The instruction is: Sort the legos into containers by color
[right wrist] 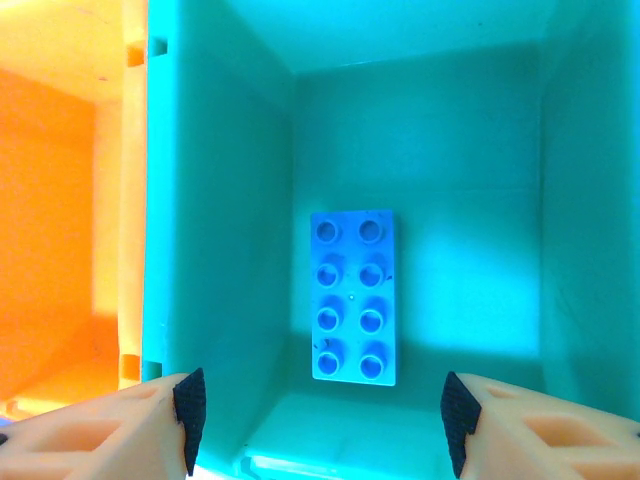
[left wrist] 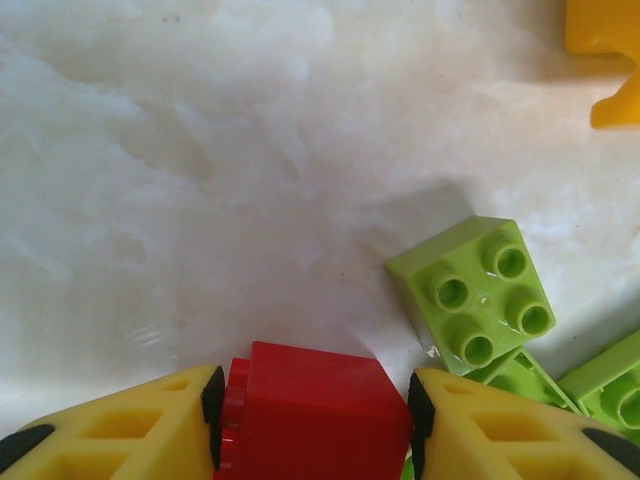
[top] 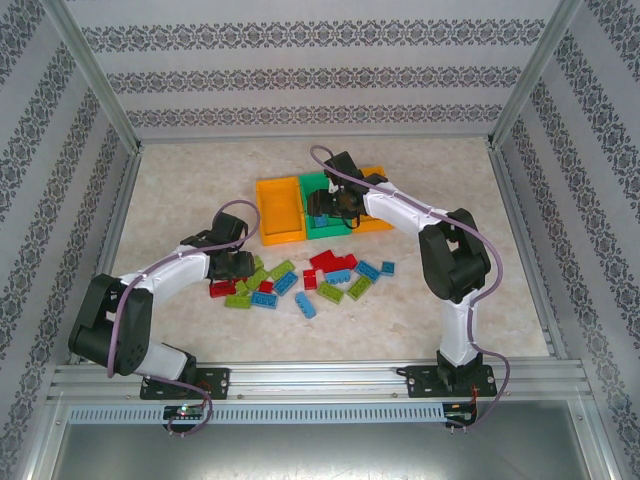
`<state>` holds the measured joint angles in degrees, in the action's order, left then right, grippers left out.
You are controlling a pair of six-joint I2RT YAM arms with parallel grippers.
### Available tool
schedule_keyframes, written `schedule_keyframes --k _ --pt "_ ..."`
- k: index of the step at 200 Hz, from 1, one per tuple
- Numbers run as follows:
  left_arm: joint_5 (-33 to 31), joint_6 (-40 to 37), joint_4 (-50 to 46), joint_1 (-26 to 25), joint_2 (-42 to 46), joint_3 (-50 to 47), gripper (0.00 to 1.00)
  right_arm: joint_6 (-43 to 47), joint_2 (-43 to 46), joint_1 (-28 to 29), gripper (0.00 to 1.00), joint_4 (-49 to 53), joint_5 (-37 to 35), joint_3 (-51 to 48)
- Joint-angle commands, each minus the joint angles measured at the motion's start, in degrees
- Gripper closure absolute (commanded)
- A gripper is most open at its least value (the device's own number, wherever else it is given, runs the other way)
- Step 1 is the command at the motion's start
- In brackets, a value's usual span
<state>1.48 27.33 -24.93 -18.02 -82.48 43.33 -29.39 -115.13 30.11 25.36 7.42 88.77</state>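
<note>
Surface (top: 180, 190): three bins (top: 262, 210) in a row, 12 o'clock of the brick pile (top: 330, 280)

Right pincer (right wrist: 322, 425) hangs over the green bin (right wrist: 220, 200), jaws apart, empty. A blue brick (right wrist: 353, 297) lies flat on the floor below, so blues likely belong here

Left pincer (left wrist: 316, 415) at the pile's 9 o'clock edge, jaws open around a red brick (left wrist: 310, 385), probably to lift it. Lime brick (left wrist: 472, 290) at its 2 o'clock, apart

Pale marbled table (top: 200, 180), patterned walls (top: 300, 40), aluminium frame (top: 320, 375)
</note>
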Motion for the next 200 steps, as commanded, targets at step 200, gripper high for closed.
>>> schedule_keyframes --k 200 --pt "-1.02 -1.12 -1.54 -0.54 0.62 -2.57 0.44 -0.29 1.58 -0.58 0.33 -0.34 0.08 -0.62"
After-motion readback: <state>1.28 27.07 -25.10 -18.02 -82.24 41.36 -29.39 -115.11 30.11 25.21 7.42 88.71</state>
